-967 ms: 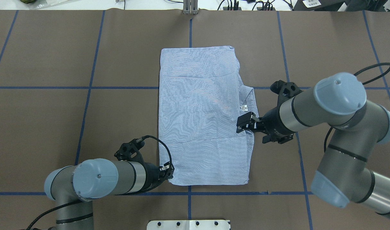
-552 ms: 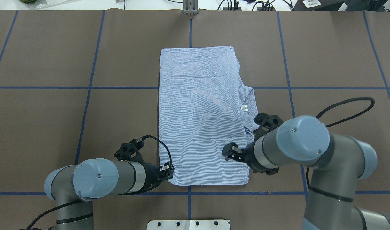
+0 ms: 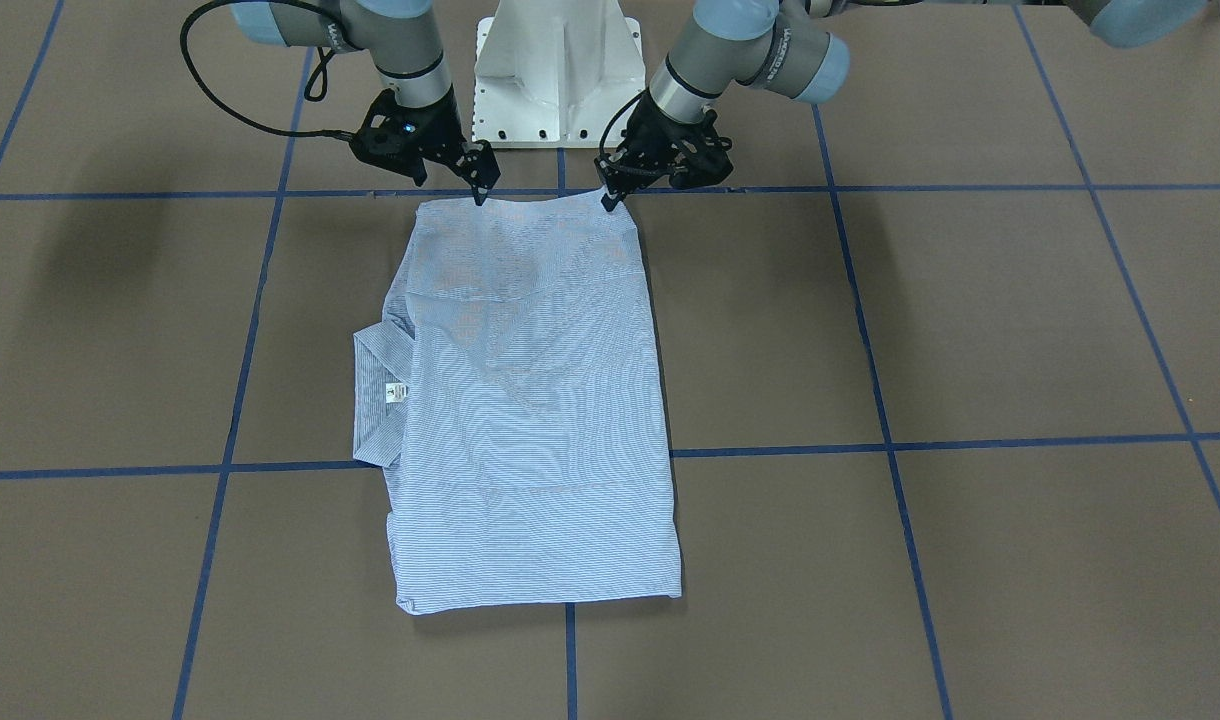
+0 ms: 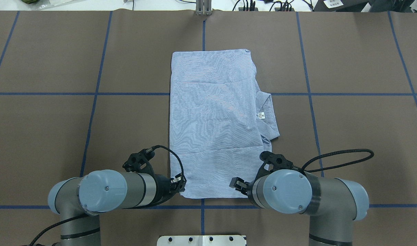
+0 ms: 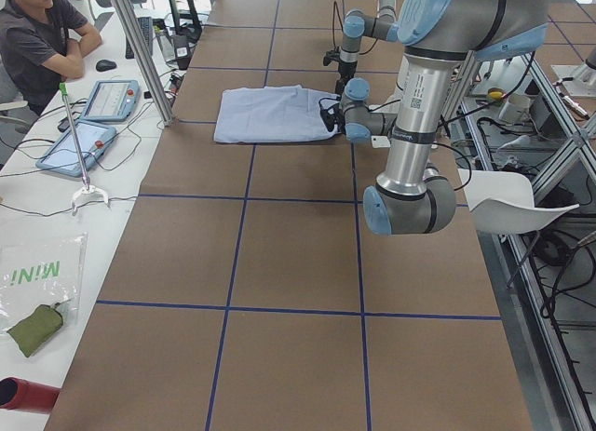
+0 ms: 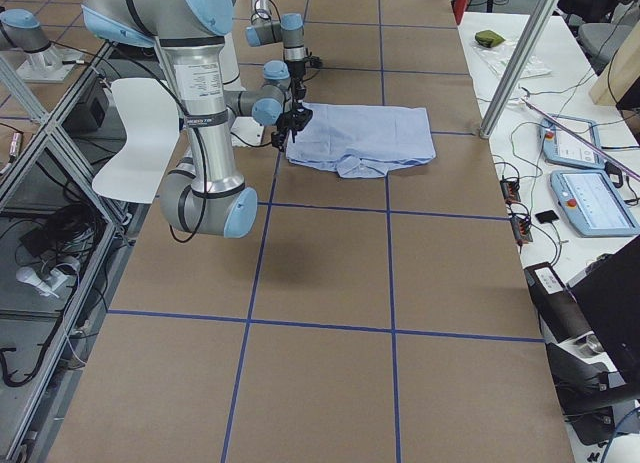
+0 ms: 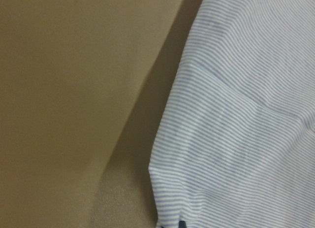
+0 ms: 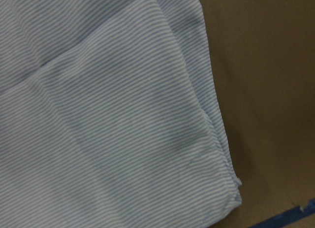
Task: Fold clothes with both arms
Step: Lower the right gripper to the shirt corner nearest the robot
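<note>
Blue shirt [image 3: 530,400] flat — left hand [image 3: 608,198], right hand [image 3: 481,187] at near edge.

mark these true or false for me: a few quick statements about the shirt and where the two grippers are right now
1. The shirt lies folded into a rough rectangle on the brown table. True.
2. The collar sticks out on the robot's left side. False: it sticks out on the robot's right side.
3. The left gripper and the right gripper are both at the shirt edge nearest the robot, one at each corner. True.
4. The right gripper is over the white label. False: it is at the near right corner, and the label lies farther from the robot.
</note>
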Robot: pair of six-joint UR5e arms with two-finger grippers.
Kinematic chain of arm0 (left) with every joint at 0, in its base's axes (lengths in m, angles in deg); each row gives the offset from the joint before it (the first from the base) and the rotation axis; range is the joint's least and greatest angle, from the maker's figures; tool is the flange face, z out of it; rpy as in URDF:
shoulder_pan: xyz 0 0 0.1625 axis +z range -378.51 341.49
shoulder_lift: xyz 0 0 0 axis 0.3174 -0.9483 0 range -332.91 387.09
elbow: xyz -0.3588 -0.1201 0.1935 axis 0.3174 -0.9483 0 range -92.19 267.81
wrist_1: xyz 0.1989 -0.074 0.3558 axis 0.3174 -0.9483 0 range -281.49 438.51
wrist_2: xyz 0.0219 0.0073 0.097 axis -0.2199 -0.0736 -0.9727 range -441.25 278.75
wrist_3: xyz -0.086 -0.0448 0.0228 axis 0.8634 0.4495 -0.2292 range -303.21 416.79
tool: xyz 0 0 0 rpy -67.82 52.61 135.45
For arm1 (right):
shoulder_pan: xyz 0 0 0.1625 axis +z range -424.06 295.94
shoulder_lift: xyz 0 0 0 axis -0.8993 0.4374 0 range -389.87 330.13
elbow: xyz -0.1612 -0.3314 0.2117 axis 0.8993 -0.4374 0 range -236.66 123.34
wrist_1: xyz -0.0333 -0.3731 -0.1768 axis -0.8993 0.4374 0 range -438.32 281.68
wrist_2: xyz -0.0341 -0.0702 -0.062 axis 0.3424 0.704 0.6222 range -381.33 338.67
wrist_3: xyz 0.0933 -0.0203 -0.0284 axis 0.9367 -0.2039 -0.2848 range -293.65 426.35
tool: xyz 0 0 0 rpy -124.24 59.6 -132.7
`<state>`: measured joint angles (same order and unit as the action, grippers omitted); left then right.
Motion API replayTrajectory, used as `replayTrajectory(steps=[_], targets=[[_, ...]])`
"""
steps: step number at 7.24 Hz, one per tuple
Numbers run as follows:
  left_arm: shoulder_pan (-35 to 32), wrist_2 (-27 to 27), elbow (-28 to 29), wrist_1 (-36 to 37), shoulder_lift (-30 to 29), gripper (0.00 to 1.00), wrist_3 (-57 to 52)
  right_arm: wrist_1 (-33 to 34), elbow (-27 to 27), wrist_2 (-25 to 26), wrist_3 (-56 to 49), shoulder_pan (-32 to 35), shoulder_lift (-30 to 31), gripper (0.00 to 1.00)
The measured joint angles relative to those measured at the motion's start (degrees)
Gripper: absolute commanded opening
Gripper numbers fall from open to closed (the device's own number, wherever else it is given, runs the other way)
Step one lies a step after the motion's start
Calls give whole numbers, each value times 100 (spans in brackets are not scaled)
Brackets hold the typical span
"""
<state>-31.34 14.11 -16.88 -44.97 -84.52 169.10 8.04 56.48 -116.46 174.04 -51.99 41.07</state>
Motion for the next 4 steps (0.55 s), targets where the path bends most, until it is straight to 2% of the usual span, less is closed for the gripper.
replayTrajectory(steps=[4], targets=[[6,0,-11,0,-6,0,1,34,-378,-32,-19,196,-195,99]])
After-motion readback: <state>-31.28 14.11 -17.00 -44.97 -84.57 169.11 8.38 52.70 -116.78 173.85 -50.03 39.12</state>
